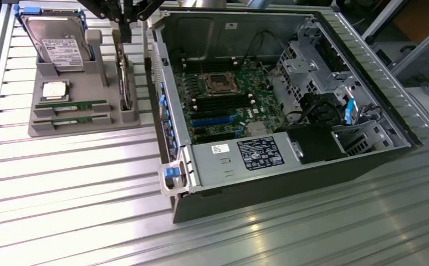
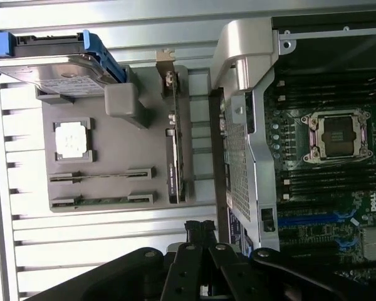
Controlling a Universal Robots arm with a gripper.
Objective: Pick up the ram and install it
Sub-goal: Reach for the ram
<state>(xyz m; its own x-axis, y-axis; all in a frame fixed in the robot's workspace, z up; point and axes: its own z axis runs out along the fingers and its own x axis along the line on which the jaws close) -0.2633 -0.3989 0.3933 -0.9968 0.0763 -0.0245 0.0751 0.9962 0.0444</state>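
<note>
A slatted metal table (image 1: 74, 194) carries an open computer case (image 1: 274, 194) with its motherboard (image 1: 222, 100) exposed. Just beside the case, on the exterior view's left, sits a gray holder tray (image 1: 74, 130). The tray holds a hard drive (image 1: 55, 39), a card (image 1: 126, 83) standing on edge, a square processor (image 1: 55, 90), and below it one ram stick (image 1: 72, 103) and a second ram stick (image 1: 72, 118), both seated in their slots. The gripper (image 1: 126, 34) hangs above the card's far end, fingers pressed together and seemingly holding nothing.
</note>
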